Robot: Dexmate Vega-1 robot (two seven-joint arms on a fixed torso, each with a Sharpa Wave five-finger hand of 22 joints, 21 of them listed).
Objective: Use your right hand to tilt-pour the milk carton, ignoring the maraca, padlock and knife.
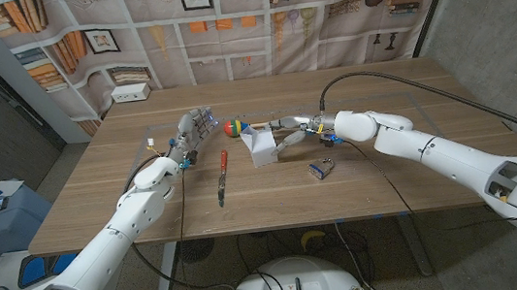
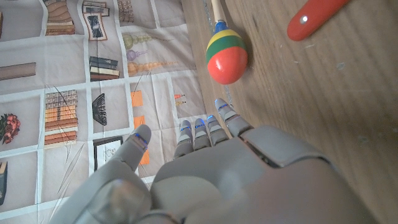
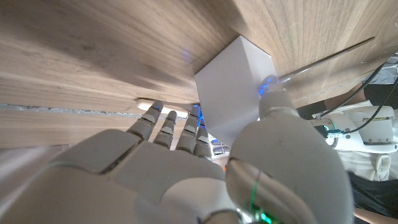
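Because the pour calls for a sideways grip, the right hand (image 1: 288, 132) is poised open around the white milk carton (image 1: 261, 146) near mid-table (image 1: 390, 184), thumb opposing fingers (image 3: 168, 127), while the left hand (image 1: 191, 133) waits open, clear of maraca (image 1: 234, 127), knife (image 1: 223, 173) and padlock (image 1: 321, 168).

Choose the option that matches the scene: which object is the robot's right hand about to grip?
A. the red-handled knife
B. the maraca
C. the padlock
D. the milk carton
D. The right hand is poised open around the white milk carton, while the maraca, padlock and knife lie apart from it on the table.
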